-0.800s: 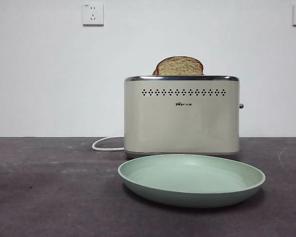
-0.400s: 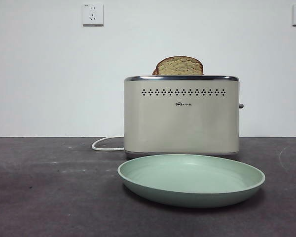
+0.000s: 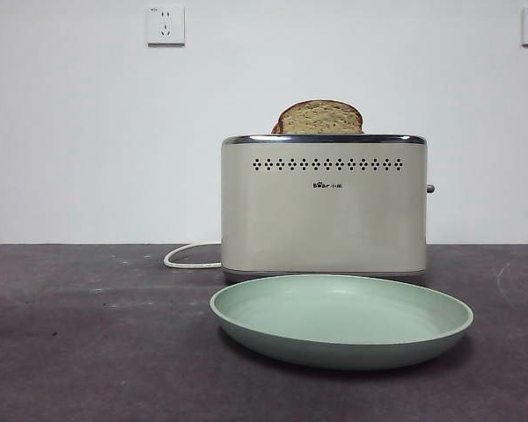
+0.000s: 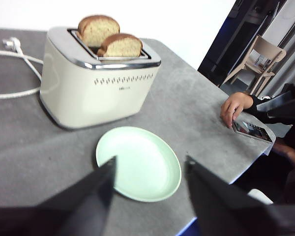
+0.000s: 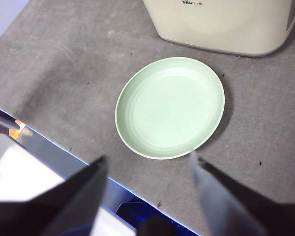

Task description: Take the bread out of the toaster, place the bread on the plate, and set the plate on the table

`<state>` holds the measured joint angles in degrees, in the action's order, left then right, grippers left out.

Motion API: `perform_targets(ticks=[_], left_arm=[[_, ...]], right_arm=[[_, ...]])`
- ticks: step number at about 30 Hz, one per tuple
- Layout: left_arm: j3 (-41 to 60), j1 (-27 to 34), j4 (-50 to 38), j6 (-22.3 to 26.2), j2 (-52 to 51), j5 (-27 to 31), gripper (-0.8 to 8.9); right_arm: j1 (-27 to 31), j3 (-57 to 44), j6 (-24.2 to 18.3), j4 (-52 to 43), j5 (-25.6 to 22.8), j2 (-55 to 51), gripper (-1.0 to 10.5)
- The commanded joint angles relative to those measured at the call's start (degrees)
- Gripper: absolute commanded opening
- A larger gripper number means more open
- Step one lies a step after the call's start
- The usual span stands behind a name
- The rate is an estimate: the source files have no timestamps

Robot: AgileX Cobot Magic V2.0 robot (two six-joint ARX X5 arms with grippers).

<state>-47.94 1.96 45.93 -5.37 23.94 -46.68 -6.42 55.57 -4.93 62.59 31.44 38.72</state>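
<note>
Soft, even light fills the scene. The plate (image 3: 341, 318) casts a faint shadow on the table (image 3: 88, 352). My jaws show blurred, out of focus.

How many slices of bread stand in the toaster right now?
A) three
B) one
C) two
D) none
C: the left wrist view shows two slices standing in the toaster, one in each slot; from the front one hides the other.
</note>
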Motion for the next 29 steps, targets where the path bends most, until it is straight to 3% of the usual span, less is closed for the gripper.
perform_targets(ticks=[1,12,22,29], left_arm=[[-0.1,-0.2,-3.0,0.9,0.0,-0.1,5.38],[-0.2,-1.3,-16.1,0.9,8.1,-1.9,5.38],[-2.3,-11.1,-37.1,1.0,25.7,0.2,5.38],[-14.3,-19.4,-38.4,8.2,42.8,6.4,5.37]], right_arm=[[-0.2,0.1,0.5,-0.3,0.0,-0.1,5.8],[-0.2,0.1,0.4,-0.5,0.0,-0.1,5.8],[-0.2,0.1,0.4,-0.6,0.0,0.5,5.8],[-0.2,0.1,0.4,-0.6,0.0,2.0,5.8]])
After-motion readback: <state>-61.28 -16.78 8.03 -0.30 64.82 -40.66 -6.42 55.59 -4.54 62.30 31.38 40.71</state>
